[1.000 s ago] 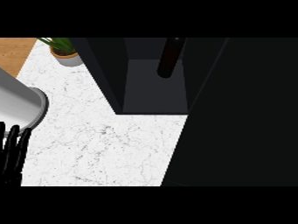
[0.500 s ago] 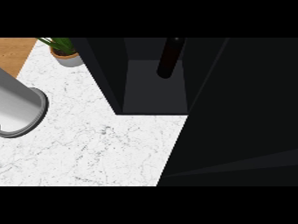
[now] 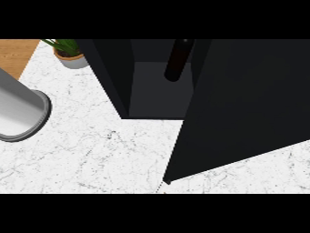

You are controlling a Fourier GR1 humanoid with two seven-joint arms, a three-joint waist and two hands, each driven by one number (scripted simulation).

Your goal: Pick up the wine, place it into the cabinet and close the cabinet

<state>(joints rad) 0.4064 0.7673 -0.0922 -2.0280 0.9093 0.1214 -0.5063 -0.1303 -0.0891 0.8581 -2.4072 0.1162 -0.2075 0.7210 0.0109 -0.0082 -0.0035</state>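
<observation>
White marble counter [image 3: 83, 159] carries the black open-fronted cabinet [image 3: 251, 104], its door [image 3: 231, 136] swung partway over the front. A bit of my black left hand shows at the left edge; cannot tell how that hand's fingers stand. Dark wine bottle [image 3: 177, 59] upright inside cabinet. Small potted green plant [image 3: 70, 52] at rear left.

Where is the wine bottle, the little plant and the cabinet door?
wine bottle [image 3: 177, 61], head view, on its dark body inside the cabinet
plant [image 3: 72, 53], head view, on its pot
cabinet door [image 3: 251, 104], head view, on its black face
</observation>
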